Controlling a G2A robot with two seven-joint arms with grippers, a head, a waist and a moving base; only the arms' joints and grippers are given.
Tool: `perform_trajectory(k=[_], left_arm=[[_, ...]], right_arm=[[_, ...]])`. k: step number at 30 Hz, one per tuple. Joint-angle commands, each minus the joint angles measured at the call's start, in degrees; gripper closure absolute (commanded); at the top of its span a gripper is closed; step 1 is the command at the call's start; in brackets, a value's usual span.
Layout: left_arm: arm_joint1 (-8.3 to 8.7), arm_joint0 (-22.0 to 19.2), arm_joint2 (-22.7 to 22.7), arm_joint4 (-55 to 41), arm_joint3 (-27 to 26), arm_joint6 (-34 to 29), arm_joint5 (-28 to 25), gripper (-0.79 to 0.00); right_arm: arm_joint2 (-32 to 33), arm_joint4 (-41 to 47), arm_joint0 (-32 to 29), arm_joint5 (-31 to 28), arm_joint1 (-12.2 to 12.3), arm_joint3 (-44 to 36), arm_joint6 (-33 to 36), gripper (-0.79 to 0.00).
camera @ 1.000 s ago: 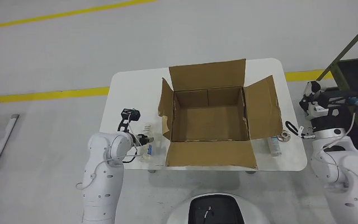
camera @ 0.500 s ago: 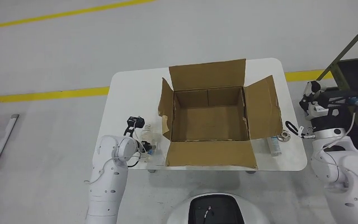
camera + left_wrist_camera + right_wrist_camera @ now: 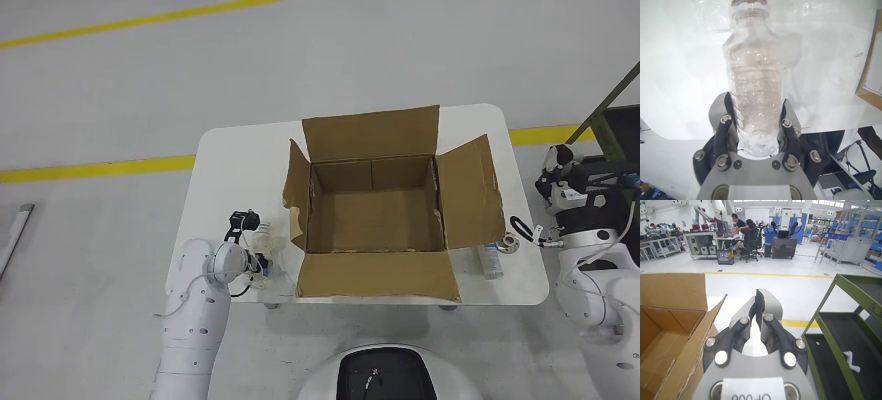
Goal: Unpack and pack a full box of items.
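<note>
A clear plastic bottle (image 3: pixel 755 85) lies on its side on the white table (image 3: pixel 240 160), left of the open cardboard box (image 3: pixel 370 275). My left gripper (image 3: pixel 756 100) is closing on the bottle's base end, one finger on each side. In the top view the bottle (image 3: pixel 262 240) and left gripper (image 3: pixel 258 256) sit near the table's front left edge. The box interior looks bare. My right gripper (image 3: pixel 758 306) is shut on nothing and hovers beside the table's right edge, next to the box's right flap (image 3: pixel 677 291).
Two small items lie right of the box: a small bottle (image 3: pixel 490 262) and a tape roll (image 3: pixel 510 242). A green cart (image 3: pixel 838 321) stands just right of the right arm. A box flap (image 3: pixel 870 66) lies near the bottle.
The left arm has come down over the bottle, which now sits between its fingers. The right arm has not moved.
</note>
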Motion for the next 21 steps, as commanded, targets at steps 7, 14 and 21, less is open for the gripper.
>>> perform_trajectory(k=[7,14,21], left_arm=[[0.57,0.99,-1.86,-2.91,-2.95,-0.34,-0.26,0.000],[1.48,2.34,-6.05,-5.23,-11.70,-1.41,0.83,0.000],[2.17,1.80,-10.95,-11.75,-25.74,-2.61,2.95,0.000]], right_arm=[[0.00,0.00,0.00,0.00,0.00,0.00,0.00,0.000],[0.00,0.00,0.00,0.00,0.00,0.00,0.00,0.000],[0.00,0.00,0.00,0.00,0.00,0.00,0.00,0.000]])
